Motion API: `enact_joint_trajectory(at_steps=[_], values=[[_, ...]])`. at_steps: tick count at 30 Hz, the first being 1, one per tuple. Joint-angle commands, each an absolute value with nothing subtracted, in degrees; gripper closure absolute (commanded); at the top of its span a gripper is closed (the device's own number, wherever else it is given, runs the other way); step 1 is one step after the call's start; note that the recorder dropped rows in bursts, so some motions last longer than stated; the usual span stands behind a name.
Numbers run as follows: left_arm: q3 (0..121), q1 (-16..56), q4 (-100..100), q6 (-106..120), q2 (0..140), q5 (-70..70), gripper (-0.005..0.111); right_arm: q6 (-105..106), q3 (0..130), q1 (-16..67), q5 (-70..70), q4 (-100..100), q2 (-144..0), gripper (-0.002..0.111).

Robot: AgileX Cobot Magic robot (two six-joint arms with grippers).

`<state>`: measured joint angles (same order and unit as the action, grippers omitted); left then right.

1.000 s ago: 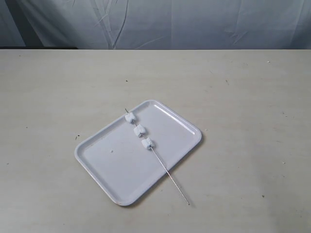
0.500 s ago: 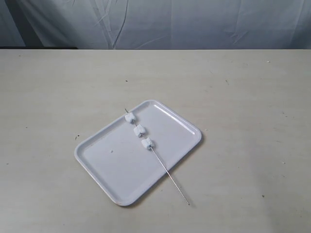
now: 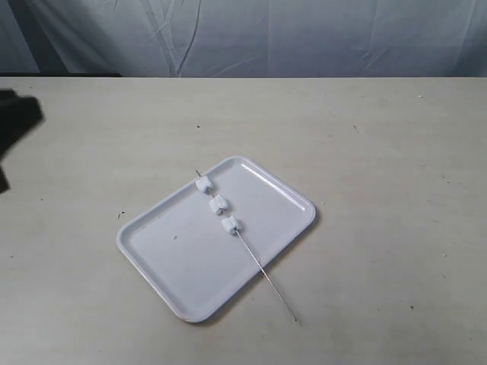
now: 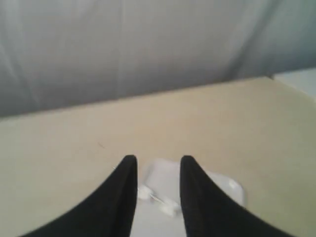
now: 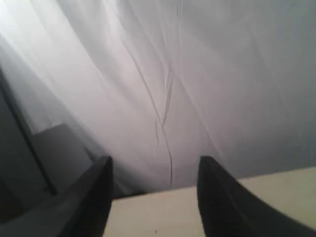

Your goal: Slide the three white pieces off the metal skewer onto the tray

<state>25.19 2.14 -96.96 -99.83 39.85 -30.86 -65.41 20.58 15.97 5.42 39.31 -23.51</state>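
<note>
Entered since the earlier frame: a dark blurred shape point(image 3: 17, 122) at the left edge of the exterior view, high over the desk point(image 3: 380, 190); all else is found unmoved.

Tray point(image 3: 183, 266): white, glossy, rectangular with rounded corners and a low rim; laid flat on the desk near its middle, turned at an angle to the desk's edges.

Skewer point(image 3: 274, 289): thin metal rod, laid slantwise across the tray; its far tip is seen just past the tray's far long rim; its near end is carried over the opposite rim and out onto the desk.

Pieces point(image 3: 218, 203): three, white, roughly cubic, all threaded on the far half of the skewer, over the tray; set in a row with small gaps between them, the farthest just inside the rim.

Left end effector point(image 4: 158, 158): dark fingers parted by a moderate gap, nothing held; tray and pieces are seen beyond the gap, blurred and well apart from the fingertips.

Right end effector point(image 5: 155, 160): fingers spread wide, nothing held; pointed at the grey cloth point(image 3: 304, 38) hung behind the desk; only a strip of desk is seen below it.
</note>
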Motion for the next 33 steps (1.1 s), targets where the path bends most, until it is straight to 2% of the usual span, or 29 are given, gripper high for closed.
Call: enact_joint_trajectory(at_steps=[1, 4, 7, 12, 15, 20, 24, 28, 30, 33], values=[[27.9, 2.6, -99.9, -106.9, 56.6, -44.4, 0.074, -66.5, 23.0, 25.7, 3.9, 44.9, -34.5, 0.068], [28.4, 2.6, -99.9, -107.5, 64.8, -45.8, 0.074, -66.5, 25.1, 34.1, -2.9, 44.9, -43.4, 0.062], [28.4, 2.6, -99.9, -107.5, 70.4, -48.2, 0.072, -64.3, 27.9, 41.4, -11.2, 43.7, -51.5, 0.061], [28.4, 2.6, -99.9, -107.3, 74.6, -52.3, 0.062, -41.1, 36.2, 47.0, -28.2, 25.3, -63.9, 0.061], [28.4, 2.6, -99.9, -105.6, 74.7, -52.2, 0.058, -22.5, 43.8, 46.7, -40.1, 11.8, -70.0, 0.061], [28.4, 2.6, -99.9, -103.5, 74.7, -52.3, 0.058, -19.8, 52.3, 46.1, -48.3, 14.2, -75.0, 0.061], [28.4, 2.6, -99.9, -102.4, 74.7, -51.2, 0.058, -16.1, 55.8, 39.2, -52.9, 9.2, -78.2, 0.061], [28.4, 2.8, -99.9, -101.5, 74.7, -49.4, 0.058, -5.0, 57.5, 31.7, -56.7, -6.0, -81.7, 0.069], [28.8, 3.6, -99.9, -101.5, 74.7, -47.7, 0.056, -0.3, 57.5, 30.6, -56.9, -11.7, -83.1, 0.075], [29.2, 5.2, -99.9, -101.5, 74.7, -45.6, 0.049, 8.3, 57.5, 31.0, -57.3, -17.2, -85.3, 0.077]])
